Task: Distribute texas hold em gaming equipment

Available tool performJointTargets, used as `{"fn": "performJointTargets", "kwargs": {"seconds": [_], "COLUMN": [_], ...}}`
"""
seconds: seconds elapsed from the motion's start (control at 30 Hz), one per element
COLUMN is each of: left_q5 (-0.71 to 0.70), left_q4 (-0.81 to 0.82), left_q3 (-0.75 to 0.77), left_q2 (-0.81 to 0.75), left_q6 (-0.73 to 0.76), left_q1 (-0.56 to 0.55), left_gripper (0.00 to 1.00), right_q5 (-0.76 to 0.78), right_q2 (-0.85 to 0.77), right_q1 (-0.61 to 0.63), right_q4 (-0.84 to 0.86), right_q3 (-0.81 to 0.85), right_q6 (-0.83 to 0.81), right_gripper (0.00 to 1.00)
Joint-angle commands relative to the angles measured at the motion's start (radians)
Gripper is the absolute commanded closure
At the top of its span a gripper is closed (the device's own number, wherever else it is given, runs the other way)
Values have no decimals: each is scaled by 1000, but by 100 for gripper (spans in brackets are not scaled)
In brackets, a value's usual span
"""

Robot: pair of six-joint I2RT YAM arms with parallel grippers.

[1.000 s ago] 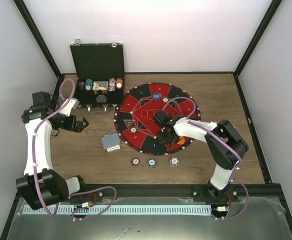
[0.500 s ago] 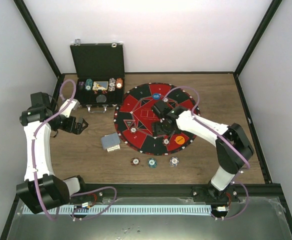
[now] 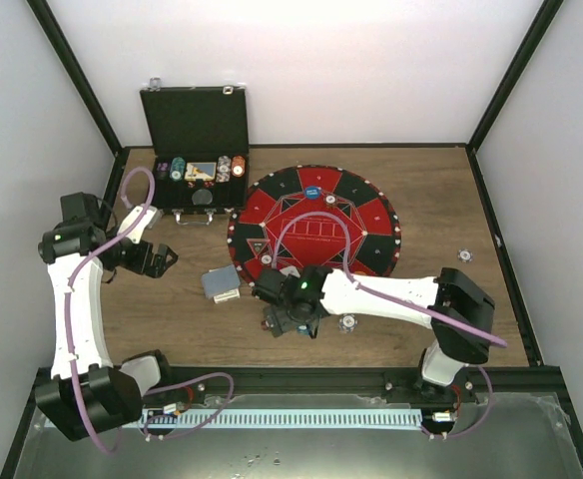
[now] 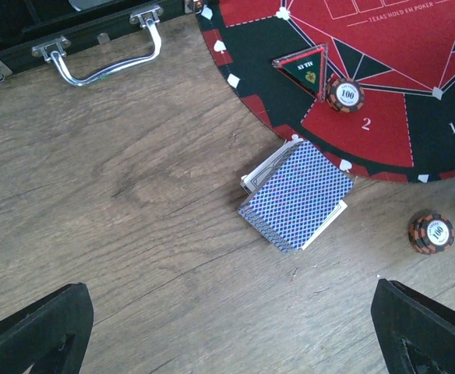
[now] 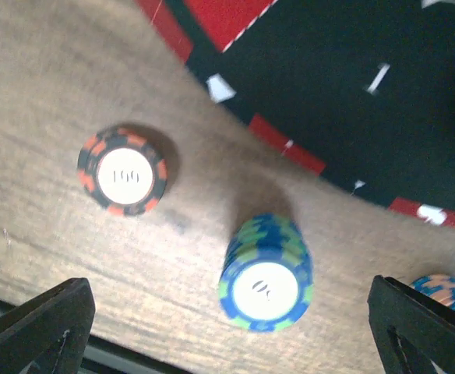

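Top external view: the left gripper (image 3: 159, 257) hung over the tabletop (image 3: 172, 329), left of the deck of cards (image 3: 221, 284). The right gripper (image 3: 286, 321) reached low past the near rim of the round mat (image 3: 311, 235), with a white chip (image 3: 347, 322) just beside its arm. A blue button (image 3: 312, 192) lay on the mat's far side. The open black case (image 3: 196, 130) stood behind, its tray holding more chips.

Left wrist view: the jaws stood wide apart with nothing between them. The deck lay face down on the wood, just beside the mat's rim. A lone chip (image 4: 346, 95) sat on the mat against a triangular marker (image 4: 305, 66). A brown-red chip stack (image 4: 432, 234) stood off the mat, near the deck.

Right wrist view: these jaws were also spread and released, gripping nothing. Below them the brown-red chip stack and a teal chip stack (image 5: 266, 273) stood apart on the wood, close to the mat's edge.
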Motion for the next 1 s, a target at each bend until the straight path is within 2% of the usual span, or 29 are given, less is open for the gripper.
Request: {"fn": "performJointTargets", "kwargs": {"seconds": [0.0,0.4,0.97], "left_q5": [16,48,47], "left_q4": [-21,-32,-3], "left_q3": [13,18,19], "left_q2": [-40,-50,-28], "left_q6": [16,2,-18], "left_q1": [5,5,5], "left_gripper": [0,0,0], "right_q5": [40,39,-15], "right_q2": [-1,-25,38], "right_q1": [56,59,19], "right_q4": [-28,2,76], "right_q3": [-42,-137,-78], "right_q6": [95,83,-24], "right_gripper": [3,12,41]}}
